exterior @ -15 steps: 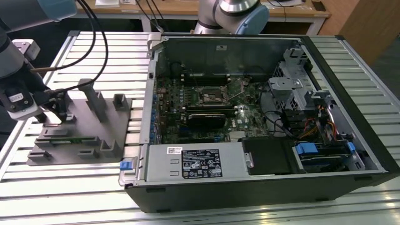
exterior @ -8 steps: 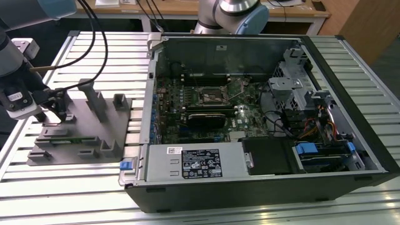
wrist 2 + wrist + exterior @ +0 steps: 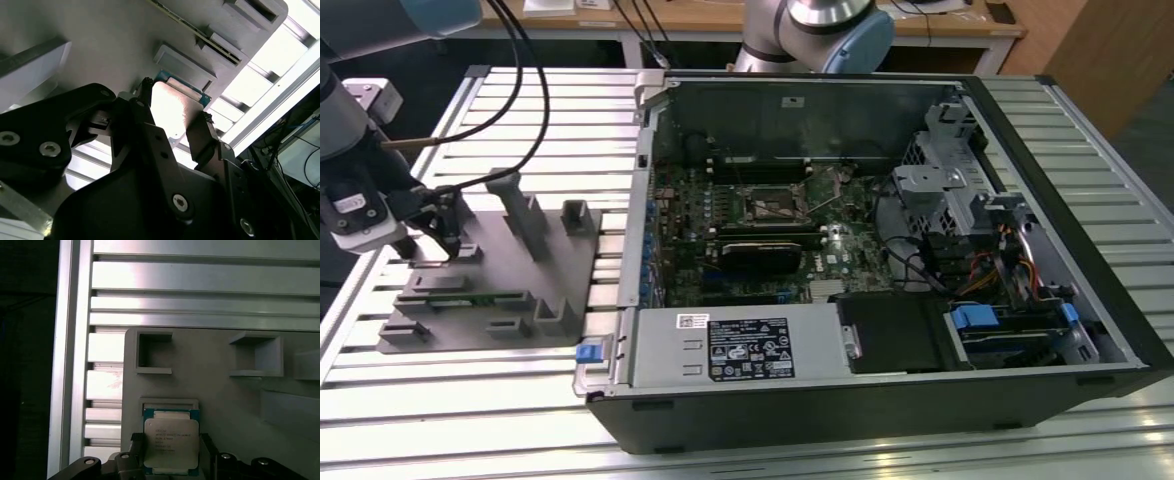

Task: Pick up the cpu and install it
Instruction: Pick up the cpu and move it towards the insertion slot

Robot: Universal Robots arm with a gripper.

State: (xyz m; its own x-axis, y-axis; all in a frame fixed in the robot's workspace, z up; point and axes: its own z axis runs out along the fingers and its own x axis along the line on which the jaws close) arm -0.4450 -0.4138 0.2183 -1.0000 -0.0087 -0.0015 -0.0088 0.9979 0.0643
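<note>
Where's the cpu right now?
In both wrist views the cpu sits in a recess of the grey fixture, at the end effector; the fixture lies on the exterior view's left, beside the open computer case.

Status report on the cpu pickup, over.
Copy: gripper at the cpu. It sits in its pocket on the grey fixture. Nothing blocking it.

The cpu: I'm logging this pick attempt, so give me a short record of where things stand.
cpu: at a pocket of the grey fixture
end effector: shut on the cpu, fingers against two opposite edges
socket: inside the open computer case, apart from the cpu
installed: not yet
</note>
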